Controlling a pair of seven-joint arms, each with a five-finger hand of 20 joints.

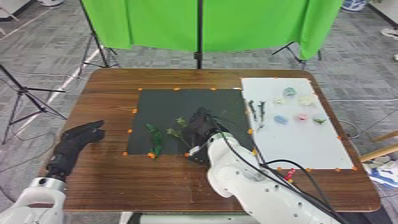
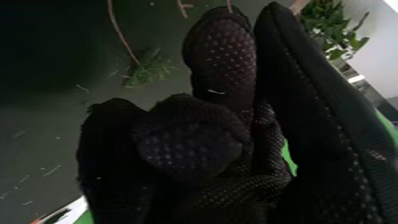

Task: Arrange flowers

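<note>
We see the right hand (image 1: 201,131) over the black mat (image 1: 178,107), nearly closed, left hand (image 1: 75,142) open beside it, green stems (image 1: 155,140) on it, blooms (image 1: 282,119) on white sheet (image 1: 298,147).

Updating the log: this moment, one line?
right robot hand: over dark mat | left robot hand: left of mat | stems: on mat

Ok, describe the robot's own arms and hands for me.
The left arm and right arm have rounded white shells, with black cables along the right. The left hand and right hand are gloved in black fabric; pale dots texture the right glove.
</note>
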